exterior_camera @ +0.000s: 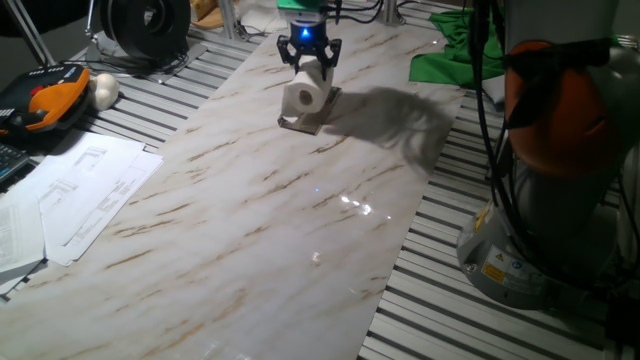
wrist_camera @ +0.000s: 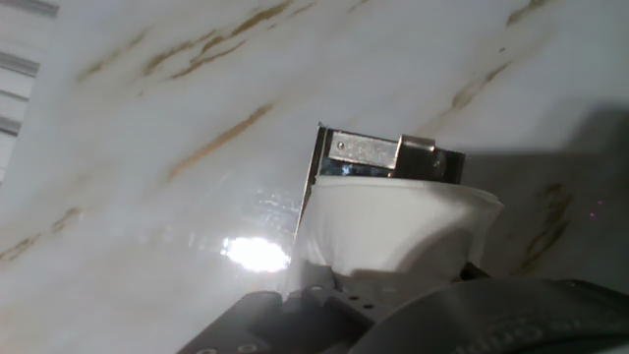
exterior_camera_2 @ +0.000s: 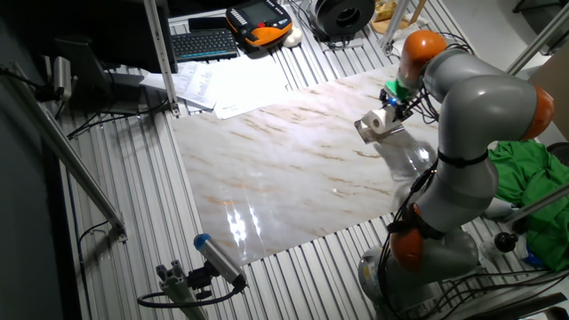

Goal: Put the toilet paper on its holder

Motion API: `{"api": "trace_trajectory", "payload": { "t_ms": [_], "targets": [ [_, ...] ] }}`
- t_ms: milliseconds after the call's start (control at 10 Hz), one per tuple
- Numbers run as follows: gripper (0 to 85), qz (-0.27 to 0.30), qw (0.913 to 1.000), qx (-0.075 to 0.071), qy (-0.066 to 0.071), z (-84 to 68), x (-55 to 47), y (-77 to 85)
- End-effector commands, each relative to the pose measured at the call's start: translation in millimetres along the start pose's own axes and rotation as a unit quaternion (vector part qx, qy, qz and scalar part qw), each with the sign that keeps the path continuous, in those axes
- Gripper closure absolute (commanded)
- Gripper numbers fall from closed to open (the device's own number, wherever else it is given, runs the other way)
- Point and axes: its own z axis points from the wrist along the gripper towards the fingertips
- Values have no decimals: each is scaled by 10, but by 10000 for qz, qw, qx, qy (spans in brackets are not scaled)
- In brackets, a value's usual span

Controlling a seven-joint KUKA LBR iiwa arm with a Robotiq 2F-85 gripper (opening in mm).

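The toilet paper (exterior_camera: 304, 96) is a white roll lying on its side, its hollow core facing front-left. It sits at the far end of the marble table, right over the holder (exterior_camera: 312, 122), whose dark flat base shows under it. My gripper (exterior_camera: 309, 62) comes down from above and is shut on the top of the roll. In the other fixed view the roll (exterior_camera_2: 380, 119) is at the gripper (exterior_camera_2: 394, 108), over the base (exterior_camera_2: 367, 132). In the hand view the roll (wrist_camera: 393, 228) fills the space between the fingers, above the metal base (wrist_camera: 378, 150). The holder's bar shows behind the roll there.
A small white ball (exterior_camera: 104, 90) and an orange-black pendant (exterior_camera: 45, 100) lie at the left, with papers (exterior_camera: 85, 190) beside the marble top. A black spool (exterior_camera: 150, 25) stands at the back left. Green cloth (exterior_camera: 450, 55) lies at the back right. The arm's base (exterior_camera: 560, 170) stands at the right.
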Motion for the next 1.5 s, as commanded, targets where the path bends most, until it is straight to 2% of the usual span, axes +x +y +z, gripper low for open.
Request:
{"api": "trace_trajectory", "payload": {
  "t_ms": [0,600,800,900,1000,1100,1300,1400],
  "targets": [
    [850,-36,10000,5,12,-6,-36,-3],
    [850,-91,9999,-57,-18,59,-106,-20],
    [510,94,9996,-113,223,58,-94,-2],
    [340,126,9995,-119,245,55,-91,5],
    [340,182,9994,-127,275,50,-85,18],
    [170,254,9991,-139,319,39,-80,33],
    [170,338,9988,-144,318,19,-70,60],
    [0,354,9987,-146,326,10,-70,69]
  ]
}}
